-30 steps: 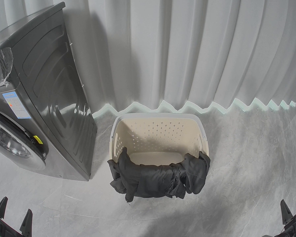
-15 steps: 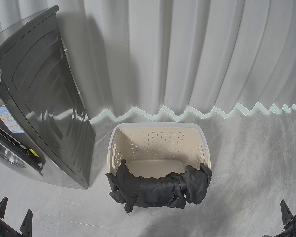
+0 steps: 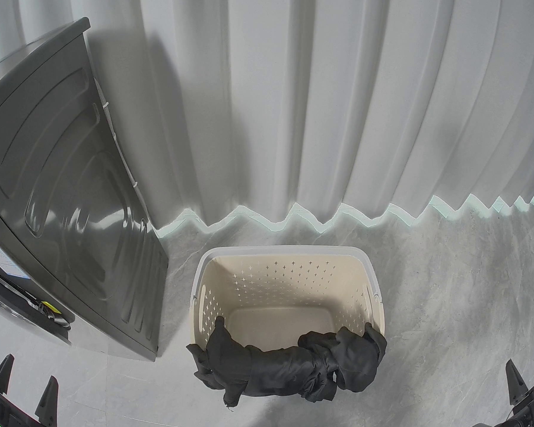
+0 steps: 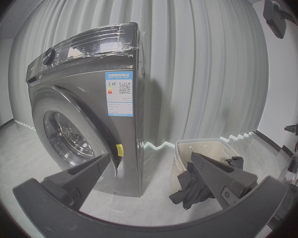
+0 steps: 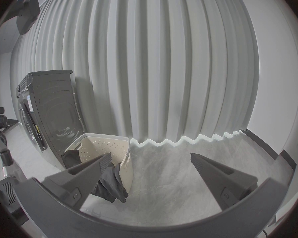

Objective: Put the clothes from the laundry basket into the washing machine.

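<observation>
Saw two grippers, left gripper [image 3: 29, 367] and right gripper [image 3: 527, 351], both splayed, empty, high over the floor [image 3: 457, 280]. Counted one laundry basket [image 3: 282, 249], one bundle of clothes [image 3: 285, 369] draped over its near rim, long axis left-to-right; one washing machine [image 3: 59, 209] near its left side.

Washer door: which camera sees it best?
The left wrist view: the washer's round door faces it, almost whole, glass and all. The head view catches just a sliver of the door at its left edge. The right wrist view sees the door far off, nearly edge-on.
</observation>
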Motion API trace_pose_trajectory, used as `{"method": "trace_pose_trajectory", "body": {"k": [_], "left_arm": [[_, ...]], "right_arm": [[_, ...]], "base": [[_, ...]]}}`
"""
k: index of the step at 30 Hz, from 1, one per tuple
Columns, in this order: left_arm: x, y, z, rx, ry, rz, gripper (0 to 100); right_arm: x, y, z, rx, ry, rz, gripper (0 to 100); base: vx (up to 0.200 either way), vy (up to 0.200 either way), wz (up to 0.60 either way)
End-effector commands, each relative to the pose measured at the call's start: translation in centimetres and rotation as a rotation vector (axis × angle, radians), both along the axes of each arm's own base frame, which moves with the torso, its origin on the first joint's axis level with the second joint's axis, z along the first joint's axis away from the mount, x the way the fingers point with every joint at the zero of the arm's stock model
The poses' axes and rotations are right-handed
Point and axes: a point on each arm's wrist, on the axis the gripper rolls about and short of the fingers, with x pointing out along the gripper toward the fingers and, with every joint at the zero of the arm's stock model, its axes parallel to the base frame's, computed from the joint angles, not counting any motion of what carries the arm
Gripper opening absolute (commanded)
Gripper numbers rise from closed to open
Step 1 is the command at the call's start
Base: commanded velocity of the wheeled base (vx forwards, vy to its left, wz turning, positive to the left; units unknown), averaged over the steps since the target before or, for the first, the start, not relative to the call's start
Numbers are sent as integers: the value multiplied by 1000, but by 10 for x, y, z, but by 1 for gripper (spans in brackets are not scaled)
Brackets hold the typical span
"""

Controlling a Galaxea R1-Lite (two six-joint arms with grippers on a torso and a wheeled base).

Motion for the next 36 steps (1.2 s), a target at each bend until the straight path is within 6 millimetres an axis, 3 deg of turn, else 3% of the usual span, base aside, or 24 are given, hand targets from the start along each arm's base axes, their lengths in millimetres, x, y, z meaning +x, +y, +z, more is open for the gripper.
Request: {"method": "trace_pose_trajectory", "body": {"k": [1,7,19,25,36], "left_arm": [[0,0,-5,0,-1,1,100],[0,0,-5,0,-1,2,100],[0,0,-5,1,-1,2,100],[0,0,-5,1,-1,2,100],[0,0,-5,0,-1,2,100]], "right_arm": [[0,0,-4,0,-5,1,100],[0,0,-4,0,-5,1,100],[0,0,-4,0,-5,1,100],[0,0,-4,0,-5,1,100],[0,0,-4,0,-5,1,100]], "base": [[0,-200,0],[0,-200,0],[0,0,0],[200,0,0],[36,0,0]]}}
